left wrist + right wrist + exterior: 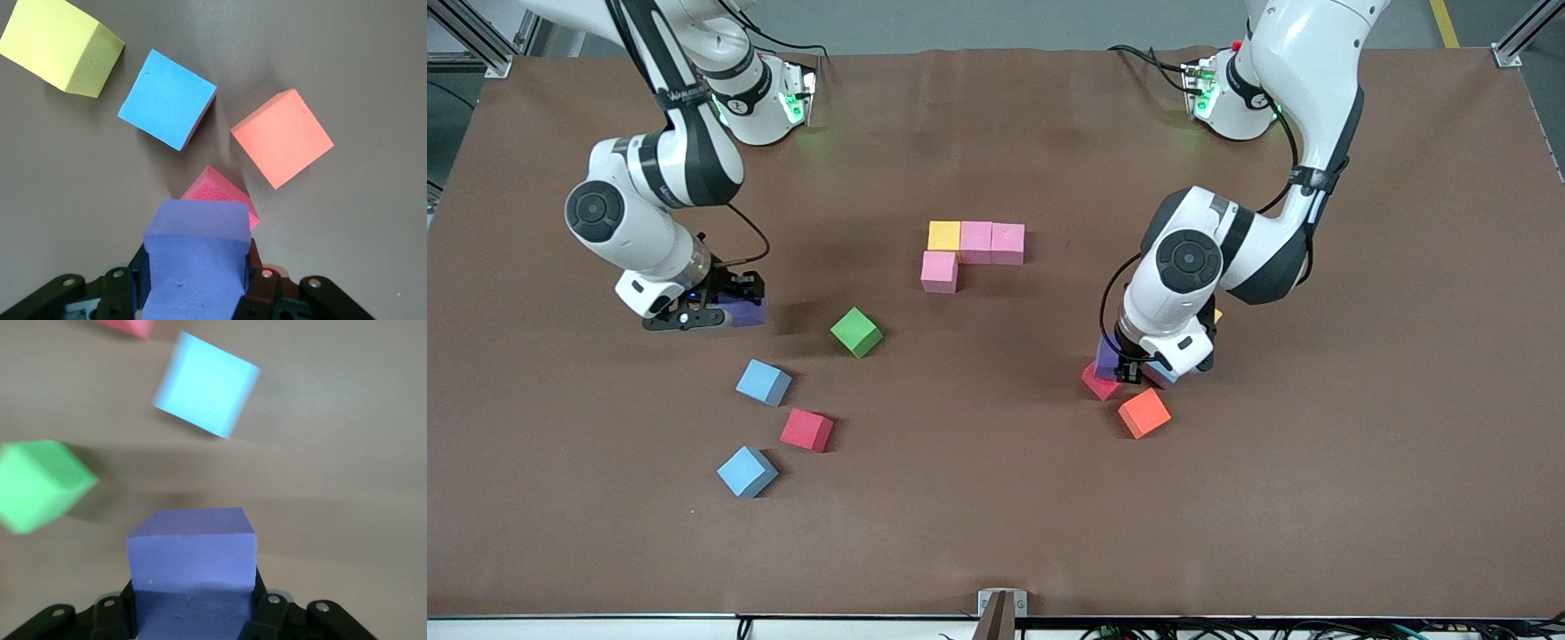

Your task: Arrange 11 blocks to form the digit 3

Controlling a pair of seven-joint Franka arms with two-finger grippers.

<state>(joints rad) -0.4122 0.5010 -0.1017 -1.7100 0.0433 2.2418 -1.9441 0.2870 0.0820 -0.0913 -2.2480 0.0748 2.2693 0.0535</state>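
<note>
Four blocks lie joined mid-table: a yellow (943, 236), two pink (975, 240) (1008, 243) in a row, and one pink (939, 271) nearer the camera under the yellow. My left gripper (1125, 364) (197, 267) is shut on a purple block (1108, 354) (197, 257), over a red block (1100, 384) (223, 193). An orange block (1144, 412) (281, 137), a light blue block (167, 100) and a yellow block (60, 43) lie around it. My right gripper (734, 307) (193, 600) is shut on another purple block (749, 311) (192, 563), raised over the table.
Toward the right arm's end lie a loose green block (856, 332) (40, 483), a light blue block (764, 382) (205, 383), a red block (807, 430) and another light blue block (747, 471). The brown mat (996, 524) covers the table.
</note>
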